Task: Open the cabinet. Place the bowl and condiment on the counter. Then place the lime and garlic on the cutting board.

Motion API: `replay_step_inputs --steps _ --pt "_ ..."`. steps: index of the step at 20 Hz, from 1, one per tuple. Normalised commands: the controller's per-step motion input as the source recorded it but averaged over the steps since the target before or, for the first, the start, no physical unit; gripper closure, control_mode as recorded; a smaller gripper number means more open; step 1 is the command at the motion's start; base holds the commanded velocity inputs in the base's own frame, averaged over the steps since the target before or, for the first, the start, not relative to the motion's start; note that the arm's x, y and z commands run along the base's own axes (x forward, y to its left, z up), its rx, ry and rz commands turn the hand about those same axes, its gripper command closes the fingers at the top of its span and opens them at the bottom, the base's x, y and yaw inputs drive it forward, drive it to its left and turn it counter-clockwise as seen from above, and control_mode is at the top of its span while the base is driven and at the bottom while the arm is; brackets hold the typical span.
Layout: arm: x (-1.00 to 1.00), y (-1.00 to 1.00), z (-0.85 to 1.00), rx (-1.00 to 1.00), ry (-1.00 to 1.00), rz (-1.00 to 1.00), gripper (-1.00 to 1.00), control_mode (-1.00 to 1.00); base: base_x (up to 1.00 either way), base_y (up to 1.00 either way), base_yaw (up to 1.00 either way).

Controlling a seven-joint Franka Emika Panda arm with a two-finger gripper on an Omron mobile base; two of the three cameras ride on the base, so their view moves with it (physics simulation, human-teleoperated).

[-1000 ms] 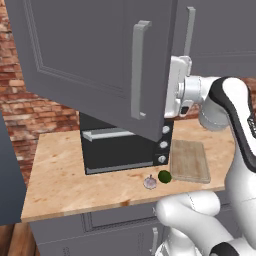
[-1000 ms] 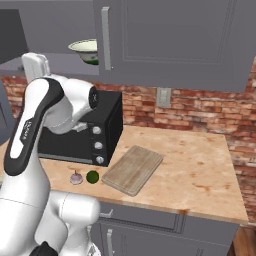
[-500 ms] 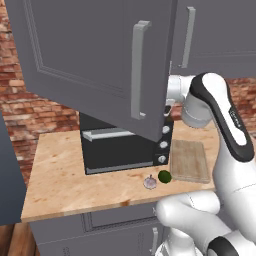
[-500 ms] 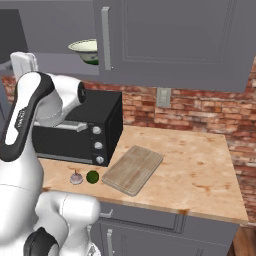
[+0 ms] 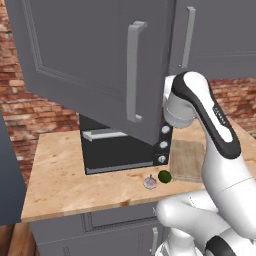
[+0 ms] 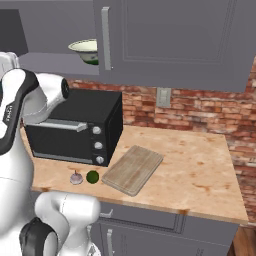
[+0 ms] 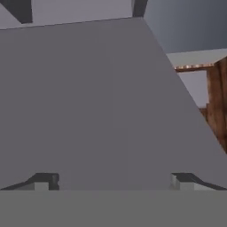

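Cabinet point(image 5: 95, 60) hangs above the counter point(image 6: 200, 170) with its left door swung open – the bowl point(image 6: 86, 50) sits on the shelf inside. Close before a flat grey panel, the gripper point(image 7: 111, 181) has its fingers spread wide (nothing between them). Lime point(image 6: 92, 176) and garlic point(image 6: 76, 177) lie just beside each other near the cutting board point(image 6: 132, 169), before the black oven point(image 6: 80, 130).
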Motion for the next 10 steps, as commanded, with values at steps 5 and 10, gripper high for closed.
replay_step_inputs --steps 5,10 --pt "-0.19 0.63 0.00 0.00 0.01 0.09 -1.00 -1.00 0.00 0.00 0.00" --pt "-0.13 0.63 0.00 0.00 0.00 0.08 -1.00 -1.00 0.00 0.00 0.00"
